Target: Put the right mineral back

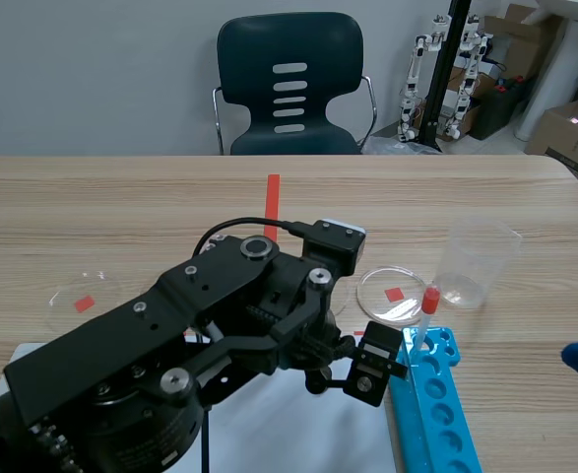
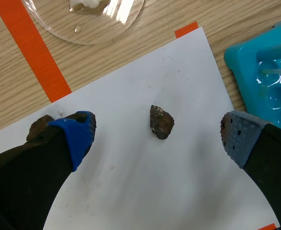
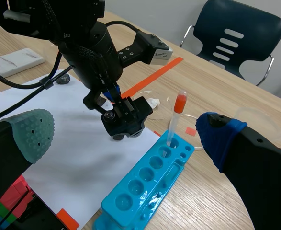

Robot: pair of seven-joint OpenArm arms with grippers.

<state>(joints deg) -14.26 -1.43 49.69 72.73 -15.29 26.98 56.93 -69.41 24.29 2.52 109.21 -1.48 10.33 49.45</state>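
Two small stones show in the left wrist view. We take the one lying on the white paper [image 2: 145, 191] between the fingers of the left gripper [image 2: 159, 135] to be the mineral [image 2: 161, 122] we want. The second stone [image 2: 39, 128] sits well to one side, half hidden behind the blue-padded finger. Our left jaws stand wide apart and hold nothing, with the mineral about midway between them and bare paper on both sides of it. The right gripper [image 3: 126, 133] is likewise spread wide and empty, over by the blue tube rack [image 3: 145, 187]. We judge the mineral hard, rigid and light enough for an easy lift. Its rough, knobbly brown surface should give the soft pads good purchase, though the uneven faces could let it twist or pop free if we catch only a corner. It is somewhat longer than wide, and the long axis runs ahead of the gripper with a slight lean, roughly crosswise to the line between the pads. We make out no clear pointed end. Closing on its middle, across the narrow width, looks like the best hold.
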